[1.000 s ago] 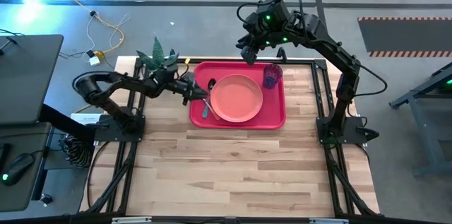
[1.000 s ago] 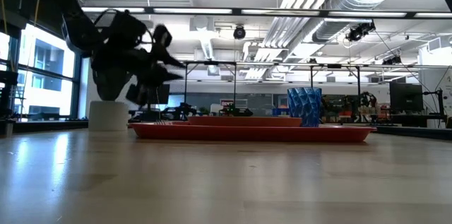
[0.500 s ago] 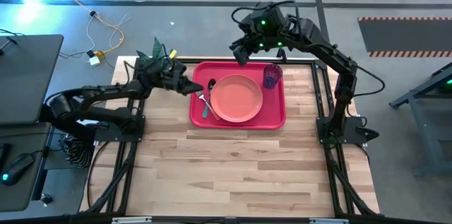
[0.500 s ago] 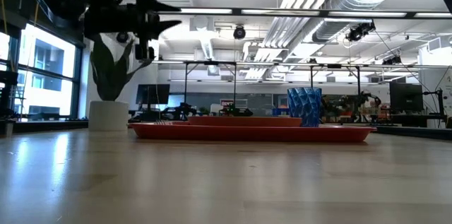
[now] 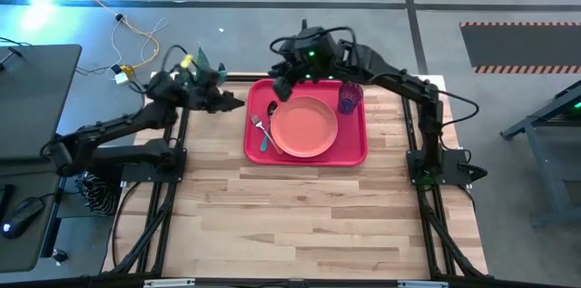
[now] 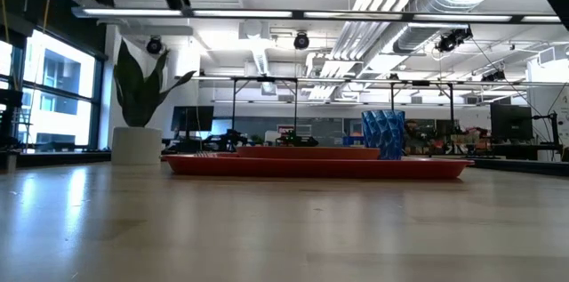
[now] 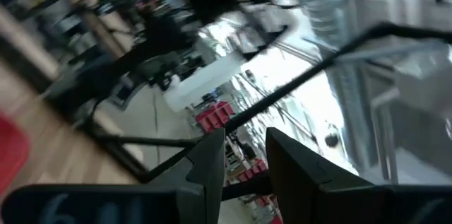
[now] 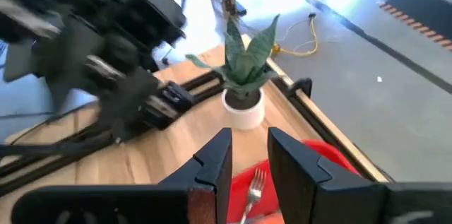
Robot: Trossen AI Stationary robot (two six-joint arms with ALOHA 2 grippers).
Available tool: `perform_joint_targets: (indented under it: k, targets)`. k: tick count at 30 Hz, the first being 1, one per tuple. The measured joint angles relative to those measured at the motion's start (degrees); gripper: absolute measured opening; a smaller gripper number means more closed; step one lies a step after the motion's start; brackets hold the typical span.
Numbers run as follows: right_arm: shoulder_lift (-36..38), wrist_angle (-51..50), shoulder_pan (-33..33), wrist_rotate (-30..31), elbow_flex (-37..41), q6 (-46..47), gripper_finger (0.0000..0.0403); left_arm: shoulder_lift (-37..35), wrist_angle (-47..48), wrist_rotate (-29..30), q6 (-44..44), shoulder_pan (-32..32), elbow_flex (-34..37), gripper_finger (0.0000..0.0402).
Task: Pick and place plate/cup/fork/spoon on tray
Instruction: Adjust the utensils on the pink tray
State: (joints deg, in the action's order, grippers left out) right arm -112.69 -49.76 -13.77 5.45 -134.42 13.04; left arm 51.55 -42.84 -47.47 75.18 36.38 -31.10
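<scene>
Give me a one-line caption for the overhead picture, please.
Red rectangular plastic tray holding a round salmon-pink plate, translucent blue-purple cup, fork and teal-handled spoon, both arms raised.

A light wooden table (image 5: 300, 215) carries the red tray (image 5: 354, 152) and a potted plant (image 6: 138, 131).

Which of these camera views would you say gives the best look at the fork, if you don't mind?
The high view: it shows the whole fork lying on the tray beside the plate. The right wrist view shows only its tines past the right gripper. In the low view it cannot be made out, and the left wrist view misses it.
</scene>
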Motion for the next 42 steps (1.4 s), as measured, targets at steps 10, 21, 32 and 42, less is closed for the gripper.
perform_joint_targets:
  k: [10,21,32,42]
  targets:
    - [-7.6,4.9,-0.5,0.4,0.0,-2.8,0.0083,-3.5,1.4,-2.0,-4.3,0.0,-4.4,0.0094]
    - [-14.3,7.0,-2.1,-2.0,0.0,-4.2,0.0098,-6.4,4.0,-1.9,-4.8,0.0,-4.4,0.0094]
    - [-18.0,17.1,-4.5,-4.4,-0.1,-4.1,0.0151,-7.3,12.4,-1.3,-7.1,0.0,-9.6,0.0094]
    - [-17.9,21.6,-5.4,-7.5,-0.6,-5.6,0.0150,-7.2,51.0,7.5,-30.4,0.0,-23.8,0.0094]
